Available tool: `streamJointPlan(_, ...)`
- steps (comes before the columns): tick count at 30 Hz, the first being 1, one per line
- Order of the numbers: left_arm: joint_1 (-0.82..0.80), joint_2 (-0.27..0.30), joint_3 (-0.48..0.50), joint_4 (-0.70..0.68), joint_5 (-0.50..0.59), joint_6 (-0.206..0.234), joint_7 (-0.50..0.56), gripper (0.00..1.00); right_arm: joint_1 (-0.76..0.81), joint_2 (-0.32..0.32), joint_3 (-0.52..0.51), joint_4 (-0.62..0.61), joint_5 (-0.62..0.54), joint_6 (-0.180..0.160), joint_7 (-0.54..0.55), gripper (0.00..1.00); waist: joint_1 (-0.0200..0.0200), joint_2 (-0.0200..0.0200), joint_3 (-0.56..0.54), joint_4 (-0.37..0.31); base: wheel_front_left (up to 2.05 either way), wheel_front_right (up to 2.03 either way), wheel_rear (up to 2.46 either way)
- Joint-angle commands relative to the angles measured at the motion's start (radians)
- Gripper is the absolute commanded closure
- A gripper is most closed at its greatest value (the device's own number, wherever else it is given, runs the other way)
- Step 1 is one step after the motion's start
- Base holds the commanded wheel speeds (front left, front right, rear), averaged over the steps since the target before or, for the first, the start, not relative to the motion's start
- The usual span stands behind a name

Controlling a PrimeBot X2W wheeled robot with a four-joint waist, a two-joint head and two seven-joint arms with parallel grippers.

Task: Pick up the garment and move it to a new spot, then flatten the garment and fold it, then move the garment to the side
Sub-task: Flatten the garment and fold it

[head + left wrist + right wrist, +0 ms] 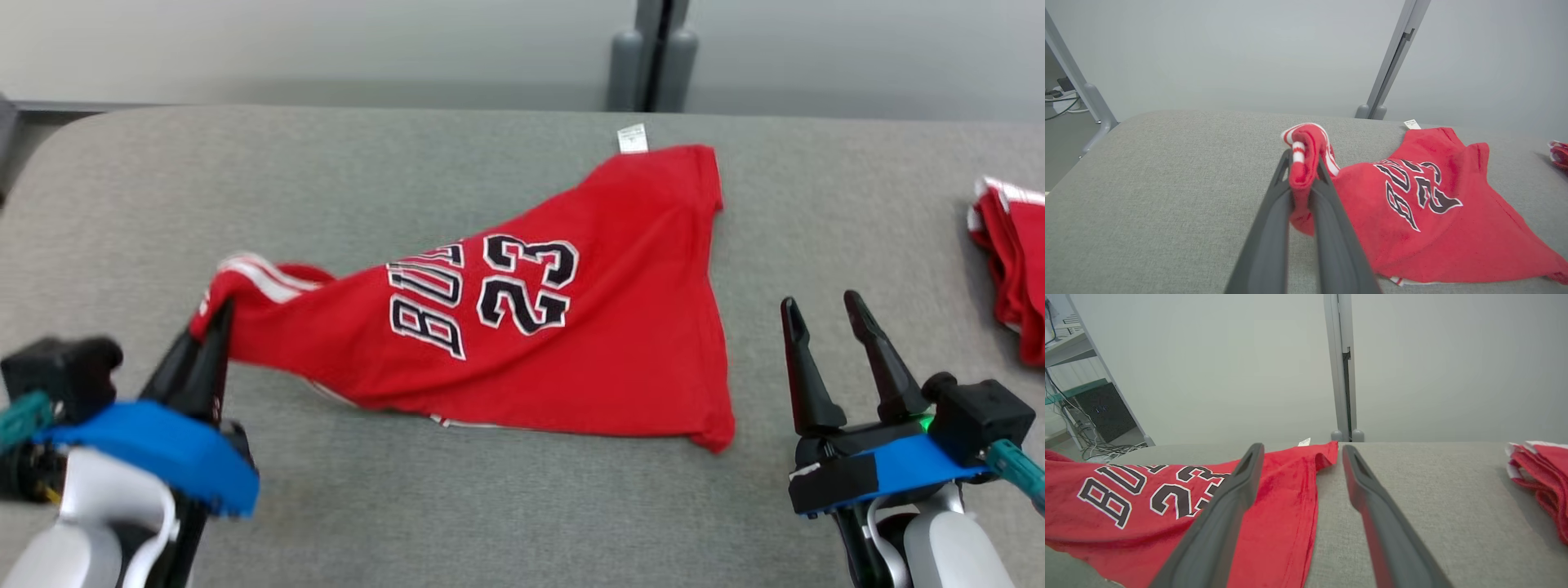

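Nearest, the left tool (217, 317) has its two dark tapered fingers pinched shut on a white-striped edge of the garment (588, 327). The right tool (822, 304) stands with fingers spread, empty, near the garment's right hem. The garment, soft red knit with black-and-white "23" lettering, lies stretched in a rough triangle on the grey felt-like counter (457, 506). Farther right sits a bunched red pile (1012, 261). A small white label (632, 138) pokes out of the garment's far corner.

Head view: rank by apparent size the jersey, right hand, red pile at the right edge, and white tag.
1. jersey
2. right hand, enlarged by nearness to the camera
3. red pile, cut off by the frame edge, so unsure against the hand
4. tag
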Motion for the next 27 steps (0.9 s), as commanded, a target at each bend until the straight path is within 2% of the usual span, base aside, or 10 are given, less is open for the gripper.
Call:
streamJointPlan(1, 0.075, 0.018, 0.024, -0.100, -0.022, 0.051, 0.041, 1.00, 0.017, -0.003, -0.004, 0.004, 0.008, 0.001, -0.007, 0.00, 0.0002, 0.0000, -0.011, 0.022, 0.00, 0.00, 0.00)
streamJointPlan(4, 0.197, 0.026, 0.056, -0.280, -0.068, 0.134, 0.111, 1.00, 0.021, -0.003, -0.012, 0.010, 0.015, 0.001, -0.014, 0.00, 0.0002, 0.0000, -0.022, 0.050, 0.00, 0.00, 0.00)
streamJointPlan(7, 0.303, 0.021, 0.066, -0.435, -0.114, 0.188, 0.163, 1.00, 0.017, -0.003, -0.008, 0.017, 0.022, 0.001, -0.019, 0.00, 0.0002, 0.0000, -0.022, 0.056, 0.00, 0.00, 0.00)
streamJointPlan(9, 0.353, -0.009, 0.052, -0.525, -0.175, 0.195, 0.184, 1.00, 0.012, -0.003, -0.005, 0.020, 0.027, 0.001, -0.026, 0.00, 0.0002, 0.0000, -0.017, 0.050, 0.00, 0.00, 0.00)
streamJointPlan(10, 0.364, -0.032, 0.040, -0.559, -0.218, 0.184, 0.192, 1.00, 0.009, -0.003, -0.004, 0.022, 0.031, 0.001, -0.029, 0.00, 0.0002, 0.0000, -0.011, 0.045, 0.00, 0.00, 0.00)
streamJointPlan(13, 0.352, -0.044, 0.037, -0.556, -0.276, 0.161, 0.211, 1.00, 0.003, -0.004, -0.008, 0.025, 0.035, 0.001, -0.033, 0.00, 0.0002, 0.0000, 0.004, 0.034, 0.00, 0.00, 0.00)
streamJointPlan(15, 0.305, -0.057, 0.040, -0.488, -0.329, 0.139, 0.235, 1.00, -0.010, -0.003, -0.001, 0.023, 0.033, 0.001, -0.036, 0.00, 0.0002, 0.0000, 0.026, 0.017, 0.00, 0.00, 0.00)
streamJointPlan(17, 0.231, -0.081, 0.056, -0.364, -0.372, 0.123, 0.246, 1.00, -0.025, -0.004, 0.005, 0.022, 0.030, 0.000, -0.037, 0.00, 0.0002, 0.0000, 0.052, -0.008, 0.00, 0.00, 0.00)
streamJointPlan(22, 0.010, -0.103, 0.054, 0.018, -0.320, 0.112, 0.221, 1.00, -0.059, -0.003, 0.013, 0.015, 0.023, 0.001, -0.042, 0.00, 0.0002, 0.0000, 0.121, -0.083, 0.00, 0.00, 0.00)
streamJointPlan(27, -0.166, -0.112, 0.055, 0.301, -0.226, 0.111, 0.118, 1.00, -0.070, -0.003, 0.013, 0.009, 0.020, 0.001, -0.047, 0.00, 0.0002, 0.0000, 0.175, -0.142, 0.00, 0.00, 0.00)
